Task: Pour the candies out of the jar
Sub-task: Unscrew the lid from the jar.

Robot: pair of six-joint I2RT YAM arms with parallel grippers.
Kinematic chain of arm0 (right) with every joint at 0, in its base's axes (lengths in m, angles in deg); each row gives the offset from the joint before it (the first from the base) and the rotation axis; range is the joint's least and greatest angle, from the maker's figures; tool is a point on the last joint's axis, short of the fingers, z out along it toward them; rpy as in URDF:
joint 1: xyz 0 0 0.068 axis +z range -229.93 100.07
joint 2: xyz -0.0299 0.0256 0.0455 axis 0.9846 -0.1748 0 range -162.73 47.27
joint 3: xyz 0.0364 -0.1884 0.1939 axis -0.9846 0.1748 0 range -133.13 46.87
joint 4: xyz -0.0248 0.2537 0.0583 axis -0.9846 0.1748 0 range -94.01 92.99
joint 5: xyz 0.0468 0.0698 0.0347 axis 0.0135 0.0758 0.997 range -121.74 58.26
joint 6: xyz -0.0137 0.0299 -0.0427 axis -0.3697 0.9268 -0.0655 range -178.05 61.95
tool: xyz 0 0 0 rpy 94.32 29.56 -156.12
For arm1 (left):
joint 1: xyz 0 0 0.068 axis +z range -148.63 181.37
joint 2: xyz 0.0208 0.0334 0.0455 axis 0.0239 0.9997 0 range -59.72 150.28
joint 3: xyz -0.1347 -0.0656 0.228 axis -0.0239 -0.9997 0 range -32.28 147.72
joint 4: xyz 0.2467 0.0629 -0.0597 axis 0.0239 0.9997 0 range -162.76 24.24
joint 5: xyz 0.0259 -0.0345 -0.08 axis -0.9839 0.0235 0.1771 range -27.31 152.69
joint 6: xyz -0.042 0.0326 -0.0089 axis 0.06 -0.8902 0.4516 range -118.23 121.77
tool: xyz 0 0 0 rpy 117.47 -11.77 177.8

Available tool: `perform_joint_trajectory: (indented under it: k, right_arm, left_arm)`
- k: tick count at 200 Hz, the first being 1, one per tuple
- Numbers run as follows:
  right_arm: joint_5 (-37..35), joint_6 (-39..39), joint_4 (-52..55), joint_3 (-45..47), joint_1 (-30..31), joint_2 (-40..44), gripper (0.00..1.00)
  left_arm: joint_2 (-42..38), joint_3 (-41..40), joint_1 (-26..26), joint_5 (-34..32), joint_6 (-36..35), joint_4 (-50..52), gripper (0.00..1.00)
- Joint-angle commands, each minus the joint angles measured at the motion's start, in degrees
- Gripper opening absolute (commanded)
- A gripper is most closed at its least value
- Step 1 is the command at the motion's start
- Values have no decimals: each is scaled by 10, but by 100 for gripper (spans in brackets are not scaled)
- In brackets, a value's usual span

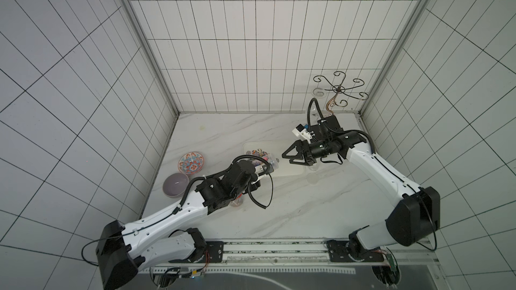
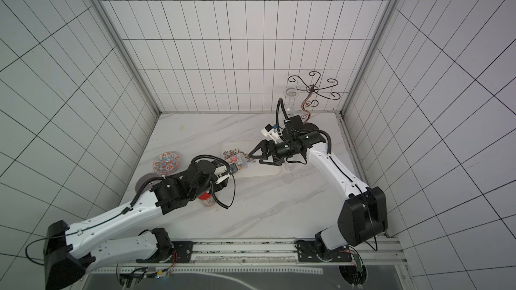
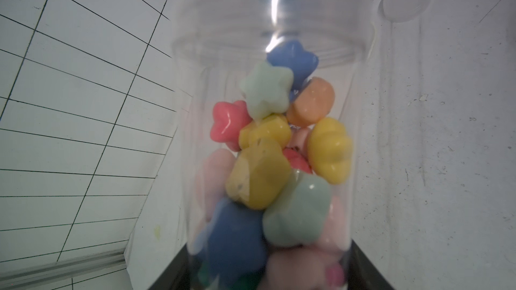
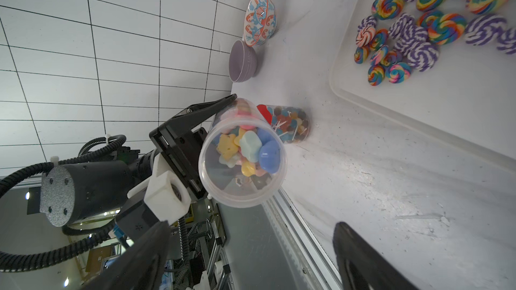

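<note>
In a top view my left claw grips the tilted jar, the tray just ahead of it; the left wrist view shows candies bunched behind the mouth; the right wrist view shows my right claw spread open and empty opposite, so a sudden rush could overshoot the tray.

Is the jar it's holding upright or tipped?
Tipped on its side: the jar shows its open mouth sideways, candies inside.

Clear plastic jar: near end blurred and cropped in left wrist view, pastel lumps there smeared. Second clear jar of stick sweets mostly under left arm. Lilac bowl half covered. Right gripper: black fingers cropped, blurry.
</note>
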Motion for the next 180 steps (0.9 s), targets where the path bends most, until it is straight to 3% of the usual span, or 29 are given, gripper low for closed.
perform_joint_trajectory:
  k: [1,110,180]
  right_arm:
    - [11,23,-48,22,21,4,92]
    - [-9,27,-73,-29,56,-62,90]
    - [-7,28,-73,-42,66,-67,79]
  left_arm:
    - [-13,-1,-3,-7,-2,-43,48]
    - [-22,-7,-3,8,1,-52,48]
    - [-14,-9,-3,12,5,-54,48]
